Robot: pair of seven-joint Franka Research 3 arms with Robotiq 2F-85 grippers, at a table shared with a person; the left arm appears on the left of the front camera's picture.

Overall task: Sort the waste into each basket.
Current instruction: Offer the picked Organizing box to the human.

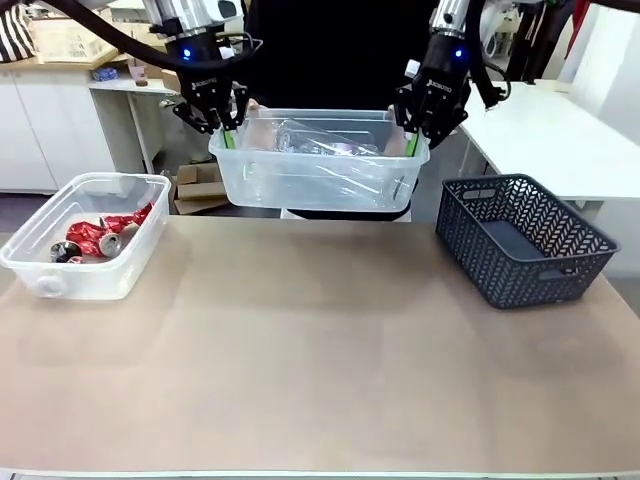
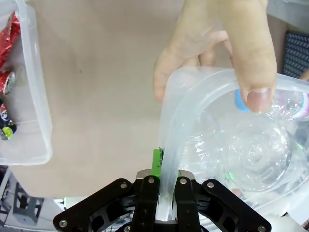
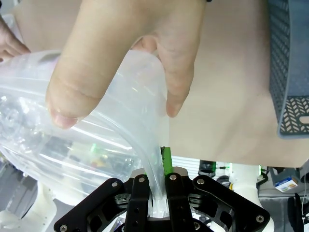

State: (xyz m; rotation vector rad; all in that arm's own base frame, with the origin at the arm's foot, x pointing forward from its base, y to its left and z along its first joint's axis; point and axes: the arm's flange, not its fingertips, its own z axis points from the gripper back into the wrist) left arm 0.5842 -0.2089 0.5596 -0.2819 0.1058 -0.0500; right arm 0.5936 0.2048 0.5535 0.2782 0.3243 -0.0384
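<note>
Left gripper (image 1: 228,128) clamped on the left rim of a clear tub (image 1: 320,180), right gripper (image 1: 412,135) clamped on its right rim — tub held up in the air above the table's (image 1: 320,360) far edge, near the middle. Clear plastic bottles (image 1: 325,140) lying inside it. Second clear tub (image 1: 85,250) resting at the table's left edge, crushed red cans (image 1: 100,235) in it. Dark grey lattice basket (image 1: 520,240) at the right edge, toward the far corner.

Left wrist view: green-padded fingers (image 2: 157,164) pinched together on the lifted tub's rim (image 2: 171,159); a person's hand (image 2: 217,48) gripping the same rim farther along, thumb over the top. Bottles (image 2: 256,150) seen through the wall. Tub of cans (image 2: 29,96) off to the picture's left, on the table.

Right wrist view: fingers (image 3: 166,162) shut on the rim (image 3: 154,174) likewise — another hand (image 3: 125,53) of the person wrapped over the tub's edge just beyond them. Lattice basket (image 3: 287,72) at the picture's right.
</note>
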